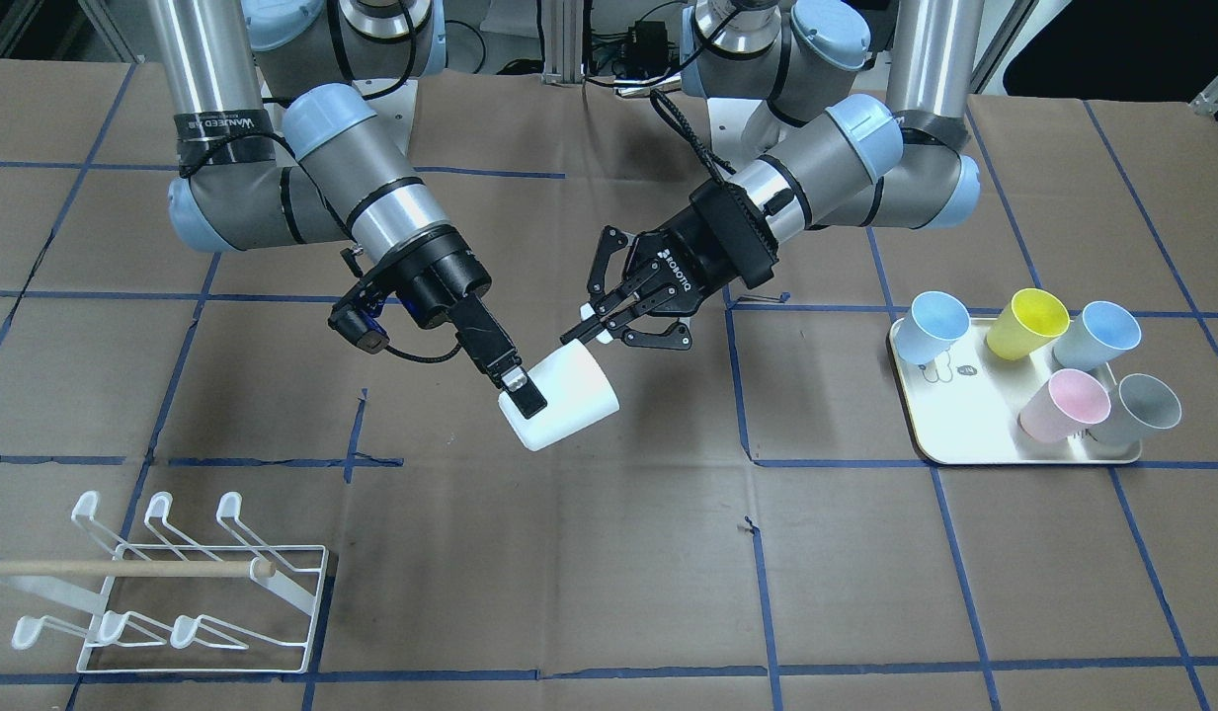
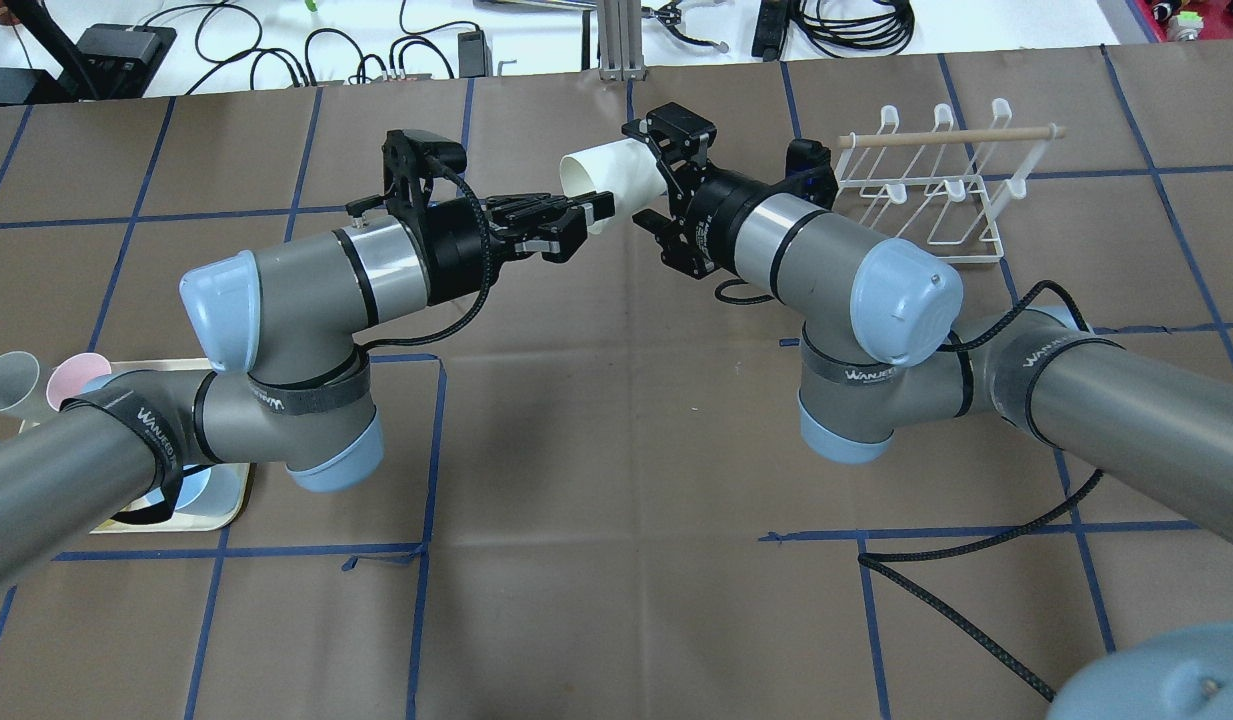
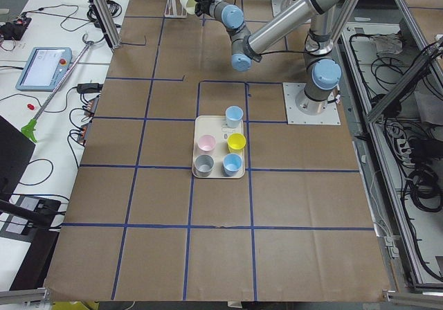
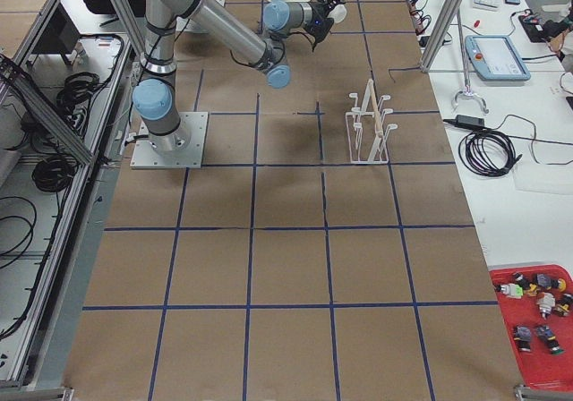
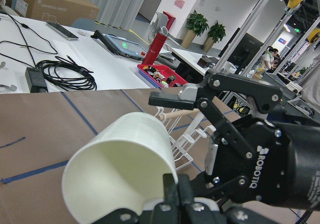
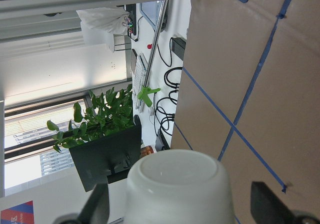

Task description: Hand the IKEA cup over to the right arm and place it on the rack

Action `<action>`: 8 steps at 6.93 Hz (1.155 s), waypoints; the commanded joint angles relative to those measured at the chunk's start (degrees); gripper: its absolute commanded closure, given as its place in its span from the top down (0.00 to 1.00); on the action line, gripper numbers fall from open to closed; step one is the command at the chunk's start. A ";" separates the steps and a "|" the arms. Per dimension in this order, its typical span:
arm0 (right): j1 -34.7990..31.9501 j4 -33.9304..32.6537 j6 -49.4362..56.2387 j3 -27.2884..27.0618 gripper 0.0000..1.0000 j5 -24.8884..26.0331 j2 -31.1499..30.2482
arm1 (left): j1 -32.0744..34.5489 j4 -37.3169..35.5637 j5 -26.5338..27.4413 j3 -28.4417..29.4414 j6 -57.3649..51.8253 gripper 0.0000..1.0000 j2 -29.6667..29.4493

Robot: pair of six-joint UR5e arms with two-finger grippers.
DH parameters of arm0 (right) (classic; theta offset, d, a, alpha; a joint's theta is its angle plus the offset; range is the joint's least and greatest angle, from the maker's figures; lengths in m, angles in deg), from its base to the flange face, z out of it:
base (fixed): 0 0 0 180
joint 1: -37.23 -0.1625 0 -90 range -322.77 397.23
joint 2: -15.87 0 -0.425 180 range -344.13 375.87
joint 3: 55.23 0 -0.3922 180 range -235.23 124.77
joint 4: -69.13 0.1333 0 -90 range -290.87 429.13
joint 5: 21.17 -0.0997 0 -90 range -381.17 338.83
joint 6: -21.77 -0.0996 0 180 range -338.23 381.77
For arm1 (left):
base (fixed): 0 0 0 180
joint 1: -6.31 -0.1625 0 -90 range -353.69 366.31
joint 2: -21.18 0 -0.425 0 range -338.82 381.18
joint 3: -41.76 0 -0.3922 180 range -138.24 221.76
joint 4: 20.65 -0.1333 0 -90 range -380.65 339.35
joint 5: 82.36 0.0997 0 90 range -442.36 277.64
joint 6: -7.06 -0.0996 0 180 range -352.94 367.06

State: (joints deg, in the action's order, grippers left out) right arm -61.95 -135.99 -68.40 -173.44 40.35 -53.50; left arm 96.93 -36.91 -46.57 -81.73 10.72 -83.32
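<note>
Right wrist-mounted: my right gripper (image 6: pixel 182 200), wide, straddles the IKEA cup (image 6: pixel 178 180) base-first (ready to take it); my left gripper (image 1: pixel 589 333) pinches the rim.

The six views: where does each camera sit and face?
Front-facing: across the table, facing the robot; left arm, right arm.
Overhead: behind the robot, looking forward; both arms.
Exterior left: table end near tray; arms far.
Exterior right: table end near rack; arms far.
Left wrist: faces the cup's mouth; right hand.
Right wrist: faces the cup's bottom; own fingers.
Shared: both wrists see the cup.
</note>
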 commanded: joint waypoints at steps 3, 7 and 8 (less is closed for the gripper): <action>-0.22 0.67 0.00 0.88 1.00 -0.34 0.46 | 0.00 0.00 0.16 0.00 0.90 0.00 0.09; -0.14 1.12 0.44 0.70 1.00 -0.35 0.46 | 0.00 -0.09 0.16 0.00 0.99 0.00 0.09; -0.14 1.38 0.44 0.79 0.97 0.00 0.46 | 0.00 -0.09 0.16 0.00 1.08 0.00 0.09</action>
State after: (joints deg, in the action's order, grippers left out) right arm -62.09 -134.82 -67.99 -172.72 40.11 -53.04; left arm 96.95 -37.00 -46.41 -81.73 11.74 -83.24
